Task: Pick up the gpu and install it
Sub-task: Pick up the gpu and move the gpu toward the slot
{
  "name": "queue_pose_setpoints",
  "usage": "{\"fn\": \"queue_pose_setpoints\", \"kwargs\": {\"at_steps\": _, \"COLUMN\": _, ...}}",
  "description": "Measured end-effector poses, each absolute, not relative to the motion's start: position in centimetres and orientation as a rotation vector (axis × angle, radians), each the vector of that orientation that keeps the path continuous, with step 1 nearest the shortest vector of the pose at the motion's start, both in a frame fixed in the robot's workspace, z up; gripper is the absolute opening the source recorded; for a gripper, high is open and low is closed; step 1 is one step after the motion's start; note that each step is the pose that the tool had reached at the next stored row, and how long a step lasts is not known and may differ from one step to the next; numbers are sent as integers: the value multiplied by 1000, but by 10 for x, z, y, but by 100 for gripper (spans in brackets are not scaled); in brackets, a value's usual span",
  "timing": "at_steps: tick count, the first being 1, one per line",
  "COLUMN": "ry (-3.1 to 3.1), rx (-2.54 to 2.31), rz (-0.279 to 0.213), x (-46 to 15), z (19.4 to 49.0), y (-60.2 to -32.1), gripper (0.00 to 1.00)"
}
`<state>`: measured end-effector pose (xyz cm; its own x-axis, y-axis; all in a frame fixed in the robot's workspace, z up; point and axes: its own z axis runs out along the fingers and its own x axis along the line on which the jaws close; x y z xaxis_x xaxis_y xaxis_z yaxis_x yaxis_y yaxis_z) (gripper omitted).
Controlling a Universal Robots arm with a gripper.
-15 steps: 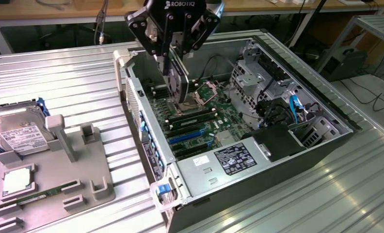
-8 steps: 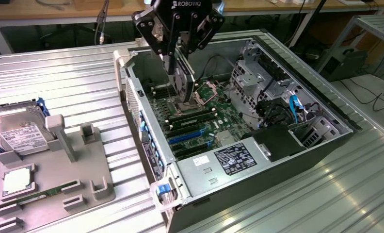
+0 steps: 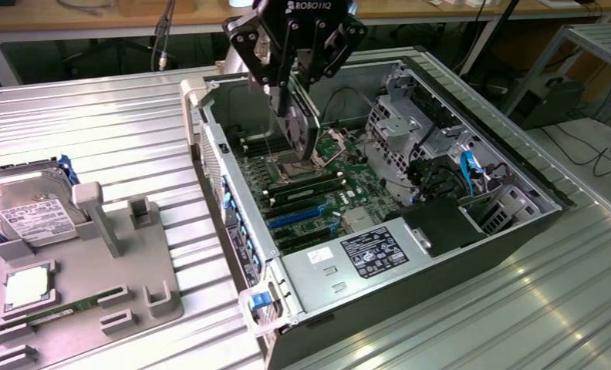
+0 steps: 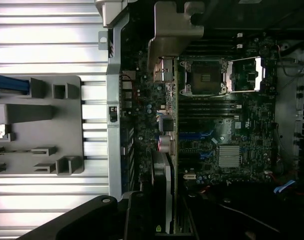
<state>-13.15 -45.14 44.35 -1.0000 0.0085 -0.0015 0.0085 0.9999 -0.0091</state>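
Hanging clamped in gripper, gpu, above motherboard

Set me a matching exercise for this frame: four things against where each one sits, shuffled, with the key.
1 gpu
2 hard drive
3 memory stick
4 computer case

A open, on the exterior view's right
B on the grey holder, white label up
C held in the gripper over the motherboard
D at the holder's near end

Pairs: 1-C, 2-B, 3-D, 4-A
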Motion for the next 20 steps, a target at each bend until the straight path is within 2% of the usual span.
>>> {"fn": "queue_pose_setpoints", "kwargs": {"at_steps": 20, "ry": 3140, "rx": 13, "rz": -14, "x": -105, "z": 443, "y": -451, "gripper": 28}}
